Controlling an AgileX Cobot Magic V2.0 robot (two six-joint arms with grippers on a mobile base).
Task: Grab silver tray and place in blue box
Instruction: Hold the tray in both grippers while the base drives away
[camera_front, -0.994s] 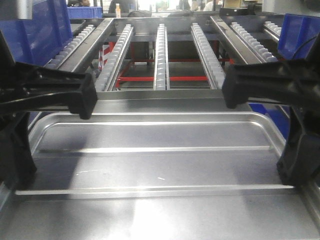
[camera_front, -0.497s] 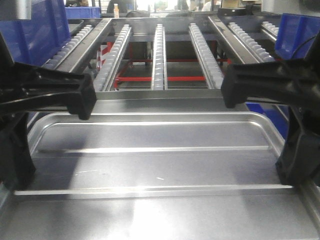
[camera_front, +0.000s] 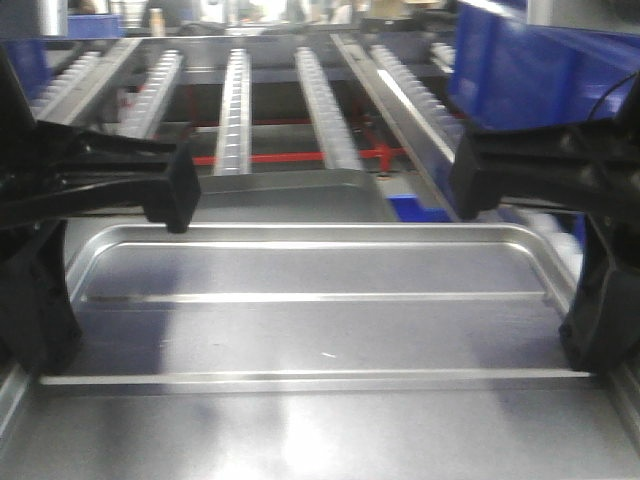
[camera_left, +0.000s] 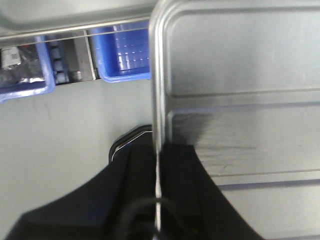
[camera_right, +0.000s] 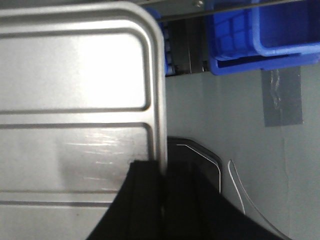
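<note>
Silver tray (camera_front: 320, 330): held level between the two grippers and spread across the lower part of the front view. Its recessed bottom and two long ribs are turned up.

Left gripper (camera_left: 157, 157): closed on the tray's left rim. In the left wrist view one black finger is seen on each side of the thin metal edge, near the middle of that side.

Right gripper (camera_right: 162, 172): clamped in the same way on the tray's right rim. The black fingers (camera_right: 142, 200) are pressed against the edge, short of the rounded far corner.

Tray relative to the grippers: the tray spans the gap between them and is gripped only at its two short sides. Grey floor (camera_left: 60, 140) is visible past each gripped edge.

Blue box (camera_front: 530, 75): seen at the upper right of the front view, beyond the right gripper and apart from the tray.

Other blue crates (camera_left: 125, 55): caught past the tray's far corners in both wrist views. It cannot be told whether any of them is the same box.

Roller rails (camera_front: 235, 110): run away from the tray's far rim and are blurred.

Grey tape patch (camera_right: 282, 97): stuck on the floor, right of the tray.
</note>
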